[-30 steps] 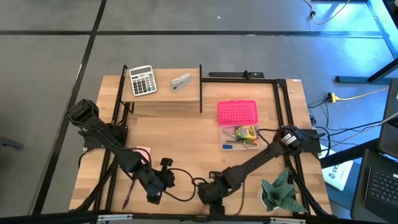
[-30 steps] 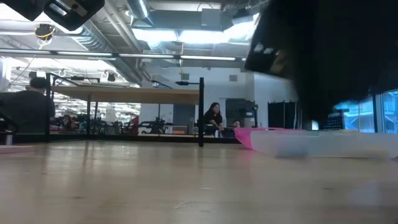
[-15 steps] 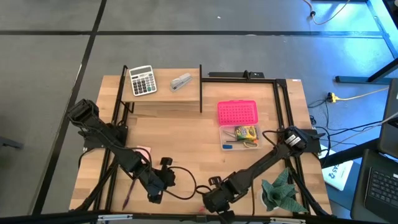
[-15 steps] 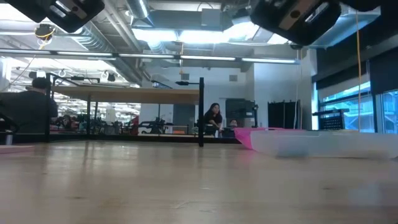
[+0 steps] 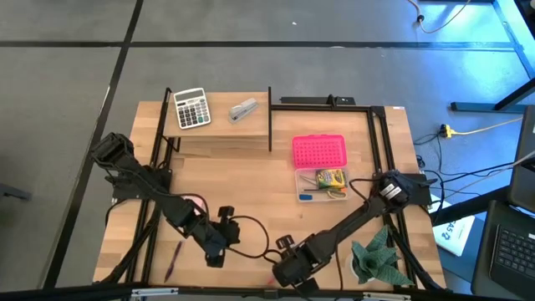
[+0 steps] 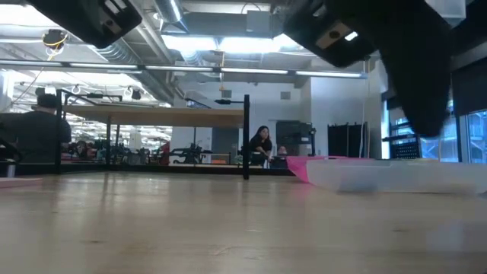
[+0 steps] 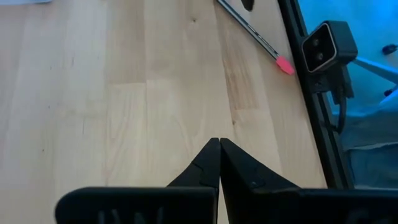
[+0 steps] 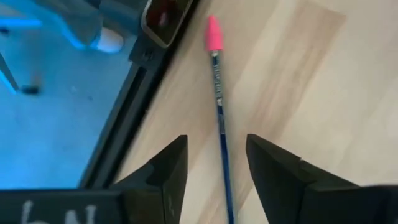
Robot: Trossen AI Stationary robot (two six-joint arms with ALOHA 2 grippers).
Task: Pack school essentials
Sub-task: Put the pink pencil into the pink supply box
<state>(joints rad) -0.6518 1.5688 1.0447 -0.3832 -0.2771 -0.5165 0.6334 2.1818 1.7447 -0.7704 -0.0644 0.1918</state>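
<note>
A blue pencil with a pink eraser end lies flat on the wooden table by its near edge. My right gripper hangs over it, open, one finger on either side of the shaft, touching nothing. My left gripper is shut and empty above bare table, left of the right one. A clear case with a pink lid holds the crayon box and a blue eraser. Another pencil lies at the near left. The pink note pad is partly under my left arm.
A calculator and a grey stapler sit on the raised shelf at the far left. A green folded thing lies at the near right. A black frame rail and a small camera line the near edge beside the pencil.
My right gripper has shifted a little toward the table's near edge and has rolled about its own axis. Nothing on the table has moved.
</note>
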